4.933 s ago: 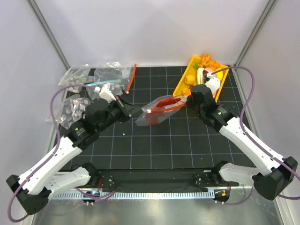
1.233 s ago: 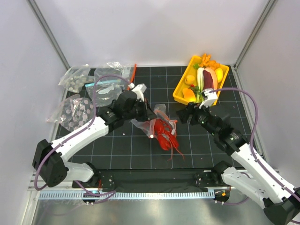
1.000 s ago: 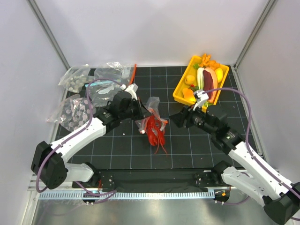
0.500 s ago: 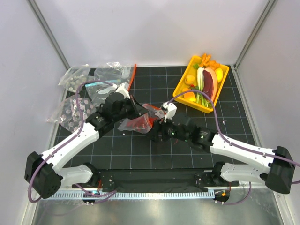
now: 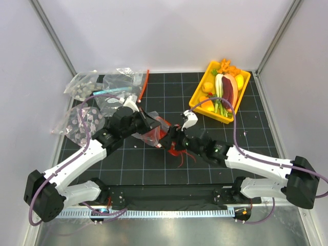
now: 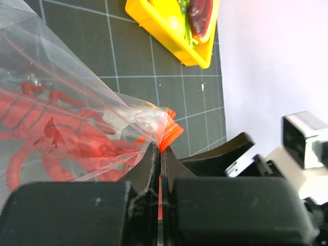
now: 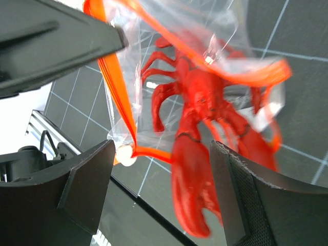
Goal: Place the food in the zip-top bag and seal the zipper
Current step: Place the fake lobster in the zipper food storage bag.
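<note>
The clear zip-top bag (image 5: 152, 132) hangs off the mat at the middle. My left gripper (image 5: 145, 122) is shut on one end of its red-orange zipper (image 6: 169, 134). The red lobster (image 7: 201, 134) lies partly inside the bag (image 6: 61, 77), its claws and feelers (image 5: 183, 155) sticking out past the mouth. My right gripper (image 7: 163, 149) is open at the mouth, one big claw hanging between its fingers without being gripped. The zipper (image 7: 114, 84) gapes in a loop. Small yellow and orange pieces (image 5: 227, 66) lie in the yellow tray.
The yellow tray (image 5: 197, 96) at the back right also holds a dark red-purple slab (image 5: 228, 88) and a white-green leek. Bags of grey discs (image 5: 81, 121) and other clear bags (image 5: 117, 82) lie at the back left. A tray corner (image 6: 154, 26) shows past the bag.
My right arm swung left from beside the tray to the bag's mouth and opened wider. The left gripper lowered the bag from hanging upright to slanting, with the lobster slipping toward the mouth.
</note>
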`<state>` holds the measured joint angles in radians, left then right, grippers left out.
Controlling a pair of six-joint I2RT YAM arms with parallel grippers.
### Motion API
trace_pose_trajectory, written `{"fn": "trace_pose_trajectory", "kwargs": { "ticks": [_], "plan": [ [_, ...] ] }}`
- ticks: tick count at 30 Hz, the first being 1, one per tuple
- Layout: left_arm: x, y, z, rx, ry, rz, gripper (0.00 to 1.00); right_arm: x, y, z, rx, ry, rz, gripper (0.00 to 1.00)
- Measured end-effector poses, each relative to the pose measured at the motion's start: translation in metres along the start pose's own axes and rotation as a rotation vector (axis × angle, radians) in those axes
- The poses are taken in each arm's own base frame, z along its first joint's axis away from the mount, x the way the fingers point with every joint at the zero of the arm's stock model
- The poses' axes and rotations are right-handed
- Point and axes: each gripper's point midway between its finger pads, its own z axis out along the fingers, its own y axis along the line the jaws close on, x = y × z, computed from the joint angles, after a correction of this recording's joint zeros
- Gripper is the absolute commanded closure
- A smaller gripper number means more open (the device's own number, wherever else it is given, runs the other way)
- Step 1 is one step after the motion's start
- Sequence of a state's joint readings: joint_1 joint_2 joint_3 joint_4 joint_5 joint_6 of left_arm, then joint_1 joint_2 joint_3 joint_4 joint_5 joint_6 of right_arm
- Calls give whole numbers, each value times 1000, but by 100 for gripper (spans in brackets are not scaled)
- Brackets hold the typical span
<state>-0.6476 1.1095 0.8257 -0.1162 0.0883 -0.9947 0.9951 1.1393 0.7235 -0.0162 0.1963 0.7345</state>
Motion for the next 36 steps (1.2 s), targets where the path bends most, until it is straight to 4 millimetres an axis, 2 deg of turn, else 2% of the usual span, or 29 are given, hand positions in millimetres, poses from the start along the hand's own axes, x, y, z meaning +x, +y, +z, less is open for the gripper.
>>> {"fn": "trace_pose_trajectory", "kwargs": {
  "ticks": [5, 10, 13, 17, 21, 25, 31, 34, 36],
  "plan": [
    [-3, -4, 1, 16, -12, -2, 100, 8, 8, 0, -9, 6, -7, 19],
    [-4, -3, 3, 13, -16, -10, 99, 7, 16, -7, -21, -19, -16, 18],
    [-4, -2, 7, 10, -19, -14, 100, 9, 15, -8, 2, -22, -12, 18],
    [-2, 2, 13, -2, -17, -17, 100, 12, 13, -9, 42, -31, 25, 18],
    [-1, 5, 16, -9, -14, -19, 100, 11, 19, -10, 45, -63, 94, 20],
    [0, 1, 17, 2, -13, -15, 100, 14, 21, -6, 30, -82, 155, 19],
    [7, -6, 16, 22, 0, -7, 100, 29, 17, 14, 51, -68, 198, 20],
    [9, -6, 17, 27, 5, -6, 100, 33, 11, 20, 73, -77, 210, 25],
    [11, -7, 17, 31, 8, -5, 100, 32, 6, 22, 93, -100, 217, 35]
  ]
}}
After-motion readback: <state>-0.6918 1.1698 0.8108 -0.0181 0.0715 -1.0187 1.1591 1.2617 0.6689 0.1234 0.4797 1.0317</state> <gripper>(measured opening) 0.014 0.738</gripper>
